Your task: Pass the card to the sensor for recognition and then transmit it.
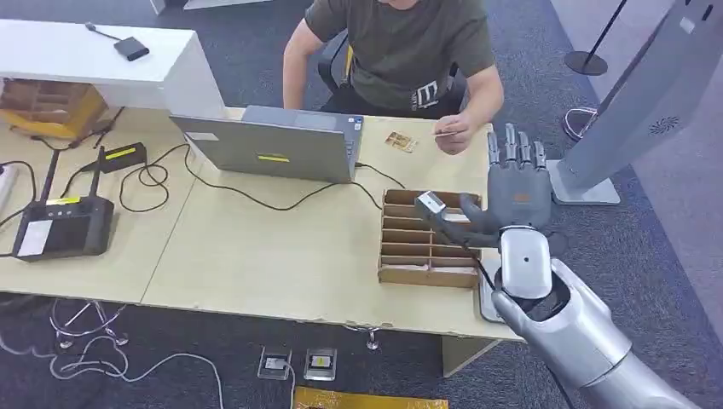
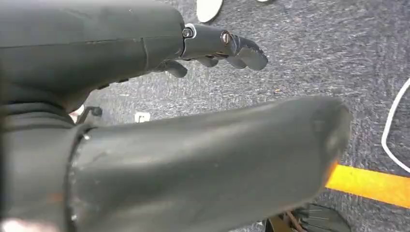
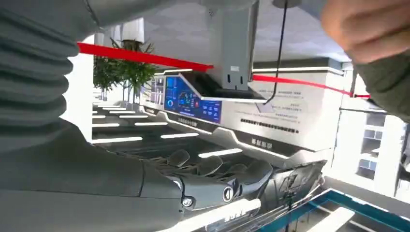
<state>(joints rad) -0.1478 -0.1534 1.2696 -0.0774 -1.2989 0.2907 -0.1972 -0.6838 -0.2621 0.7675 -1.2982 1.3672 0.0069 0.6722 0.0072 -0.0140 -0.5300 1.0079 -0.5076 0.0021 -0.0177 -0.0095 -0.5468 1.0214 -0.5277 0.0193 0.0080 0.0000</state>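
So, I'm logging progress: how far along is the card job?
Done: the card is with the person across the desk. In hand: holding the open right hand up above the cardboard tray. Left: drawing the hand back.

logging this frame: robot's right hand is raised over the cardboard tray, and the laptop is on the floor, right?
Not quite. The right robot hand is raised over the cardboard tray, but the head view shows the laptop on the table, not the floor.
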